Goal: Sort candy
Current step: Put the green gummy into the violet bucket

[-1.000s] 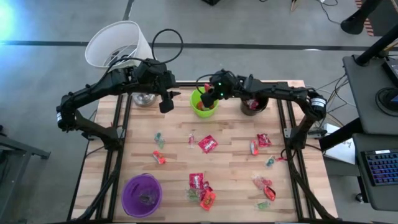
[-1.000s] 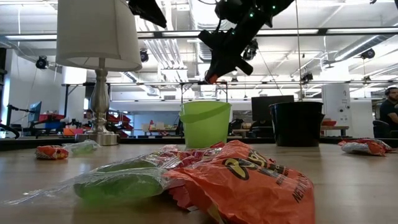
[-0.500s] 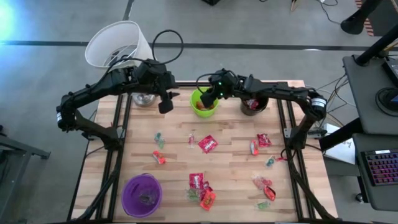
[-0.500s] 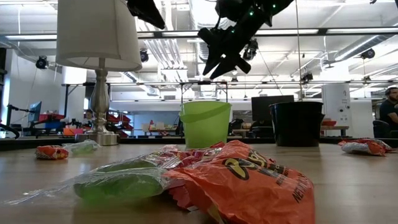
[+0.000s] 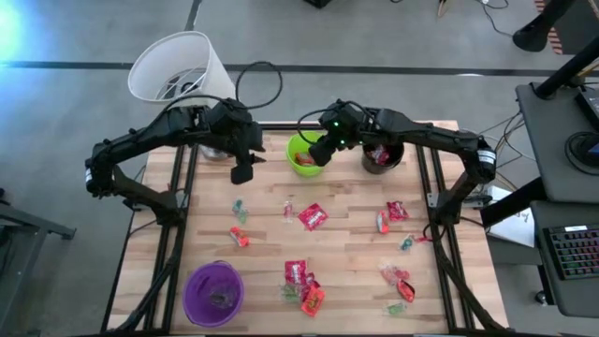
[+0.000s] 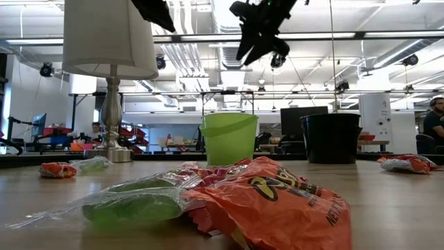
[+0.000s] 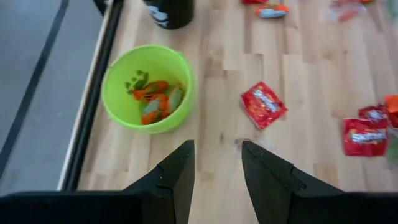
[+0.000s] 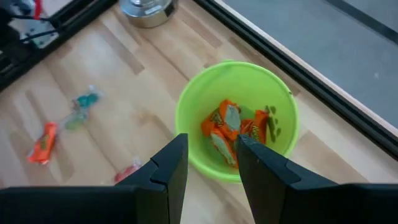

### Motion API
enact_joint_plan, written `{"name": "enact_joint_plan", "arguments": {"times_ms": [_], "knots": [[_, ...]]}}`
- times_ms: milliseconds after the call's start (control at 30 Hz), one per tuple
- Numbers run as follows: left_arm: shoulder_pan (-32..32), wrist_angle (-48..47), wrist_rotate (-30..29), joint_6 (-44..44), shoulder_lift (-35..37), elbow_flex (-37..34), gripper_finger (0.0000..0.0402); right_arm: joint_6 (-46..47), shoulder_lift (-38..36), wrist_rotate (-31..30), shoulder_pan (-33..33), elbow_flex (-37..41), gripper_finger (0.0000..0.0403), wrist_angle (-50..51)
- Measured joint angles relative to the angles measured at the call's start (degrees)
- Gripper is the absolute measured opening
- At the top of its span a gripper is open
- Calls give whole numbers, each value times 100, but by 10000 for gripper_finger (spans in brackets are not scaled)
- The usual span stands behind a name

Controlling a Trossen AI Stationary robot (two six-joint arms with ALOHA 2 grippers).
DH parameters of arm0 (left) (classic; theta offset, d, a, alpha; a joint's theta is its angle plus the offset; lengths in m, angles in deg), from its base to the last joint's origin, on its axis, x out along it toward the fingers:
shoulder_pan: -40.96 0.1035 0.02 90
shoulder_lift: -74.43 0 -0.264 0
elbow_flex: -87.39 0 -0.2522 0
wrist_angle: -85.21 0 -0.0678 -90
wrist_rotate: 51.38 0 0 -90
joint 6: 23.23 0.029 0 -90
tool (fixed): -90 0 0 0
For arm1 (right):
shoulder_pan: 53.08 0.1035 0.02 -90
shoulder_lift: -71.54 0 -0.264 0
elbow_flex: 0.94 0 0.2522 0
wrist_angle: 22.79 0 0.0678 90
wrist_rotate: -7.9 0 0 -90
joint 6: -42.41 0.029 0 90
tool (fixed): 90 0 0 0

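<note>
Far left at the back of the counter point(image 5: 346, 239), a white-shaded lamp point(image 5: 176, 64) is standing on its metal base. Near the front left corner a purple cup point(image 5: 213, 293) is sitting with something small inside it. The left hand point(image 5: 241, 173) is hovering above the wood just left of the green cup point(image 5: 307, 155), its two fingers point(image 7: 176, 174) standing a little apart with nothing between them. Below it on the boards, a teal-wrapped sweet point(image 5: 240, 208) and an orange-red one point(image 5: 240, 237) are lying loose.

Toward the middle, the green cup is holding orange wrappers point(image 8: 225, 130) and some green pieces. The right hand point(image 5: 319, 152) is hanging right over this cup's rim; its fingers point(image 8: 169, 163) are parted and empty, with the cup's contents showing in the gap. In front of the cup a red packet point(image 5: 313, 216) is lying flat on the wood, and nearer the front edge a cluster of red and green candy point(image 5: 303, 284) is lying in a heap.

To the right, the black cup point(image 5: 382, 156) is standing beside the green one, with red wrappers inside. Further right, more candy is lying scattered: red packets point(image 5: 392, 213) near the right rail, and another small group point(image 5: 399, 282) toward the front right.
</note>
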Motion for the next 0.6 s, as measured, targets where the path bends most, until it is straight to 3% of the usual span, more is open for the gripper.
{"name": "enact_joint_plan", "arguments": {"times_ms": [200, 600], "knots": [[-621, 6, 8, -237, 0, -281, 116, 30, -9, -3, 236, -114, 128, 205], [-1549, 408, 118, -961, 0, -864, 116, 814, -20, -311, 804, -214, 128, 2007]]}}
